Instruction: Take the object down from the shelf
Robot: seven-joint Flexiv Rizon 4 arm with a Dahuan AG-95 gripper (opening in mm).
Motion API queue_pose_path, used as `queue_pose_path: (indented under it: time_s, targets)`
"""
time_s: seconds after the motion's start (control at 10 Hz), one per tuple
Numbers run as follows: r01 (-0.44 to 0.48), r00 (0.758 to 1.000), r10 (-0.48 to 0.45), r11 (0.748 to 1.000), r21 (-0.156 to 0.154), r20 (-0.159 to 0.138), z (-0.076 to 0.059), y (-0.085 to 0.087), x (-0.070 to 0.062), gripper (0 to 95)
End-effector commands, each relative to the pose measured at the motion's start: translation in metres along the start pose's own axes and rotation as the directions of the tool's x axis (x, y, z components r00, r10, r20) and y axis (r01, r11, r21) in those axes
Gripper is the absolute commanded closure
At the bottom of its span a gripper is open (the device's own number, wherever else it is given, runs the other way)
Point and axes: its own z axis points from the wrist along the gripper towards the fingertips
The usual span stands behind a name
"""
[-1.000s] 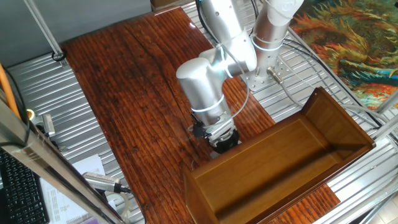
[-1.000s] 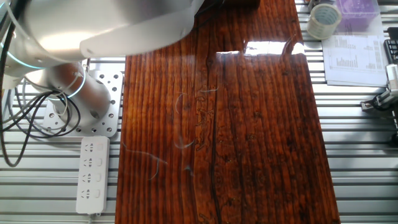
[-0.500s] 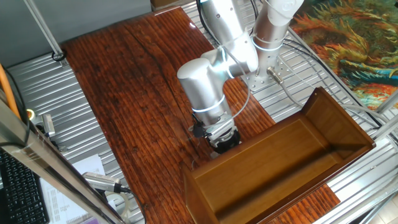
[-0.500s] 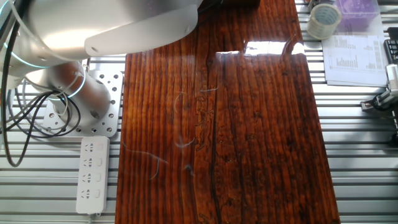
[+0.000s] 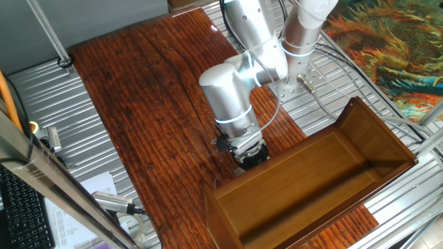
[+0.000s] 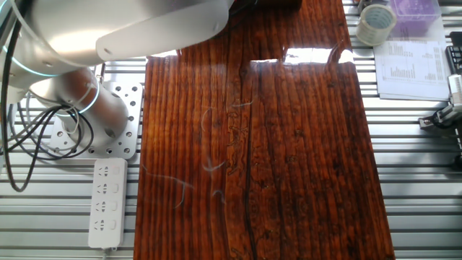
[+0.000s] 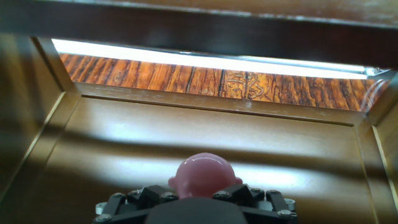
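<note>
The object [image 7: 205,176] is a rounded pink item sitting between my gripper's [image 7: 203,191] dark fingers at the bottom of the hand view; the jaws look closed on it. The shelf [image 7: 186,134] is a brown polished-wood box whose panel and side walls fill that view. In one fixed view the shelf [image 5: 311,183] lies on its side at the lower right, and my gripper [image 5: 249,155] is at its open near edge, pointing inward. The object is hidden there. The other fixed view shows only the silver arm link [image 6: 123,29].
The reddish striped tabletop [image 6: 274,144] stretches away from the shelf. A white power strip [image 6: 106,202] lies on the metal rails left of it. A tape roll [image 6: 377,23] and papers [image 6: 413,68] sit at its far right. The robot base [image 5: 297,76] stands behind the shelf.
The arm's silver elbow has shifted slightly to the right. The gripper stays at the shelf's edge.
</note>
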Motion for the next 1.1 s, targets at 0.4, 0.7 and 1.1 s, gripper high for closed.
queue_pose_path:
  time_s: [0.4, 0.7, 1.1]
  targets:
    - [0.034, 0.999, -0.034, 0.999, -0.009, -0.002, -0.001, 0.000, 0.000, 19.0]
    - [0.038, 0.999, -0.038, 0.999, -0.006, -0.009, 0.001, 0.000, -0.001, 19.0]
    - [0.037, 0.999, -0.037, 0.999, 0.000, -0.005, 0.011, -0.002, -0.008, 19.0]
